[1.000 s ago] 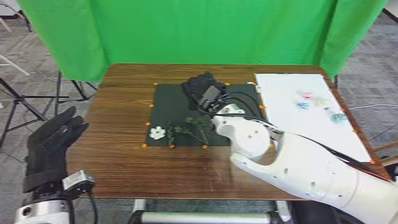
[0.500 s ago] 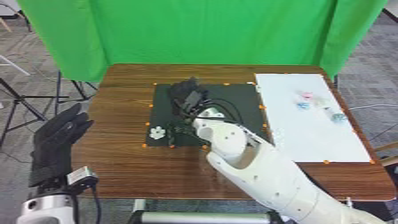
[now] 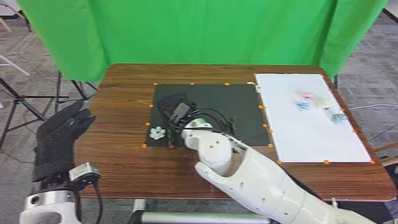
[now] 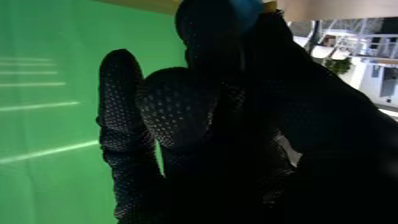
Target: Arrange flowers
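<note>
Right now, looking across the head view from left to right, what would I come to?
Left robot hand → right robot hand → white sheet → small pink flower head → pale blue flower head near the sheet's right edge.

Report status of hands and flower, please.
Left hand open, at table's left edge. Right hand over dark mat. White flower on mat; right arm hides mat partly.
</note>
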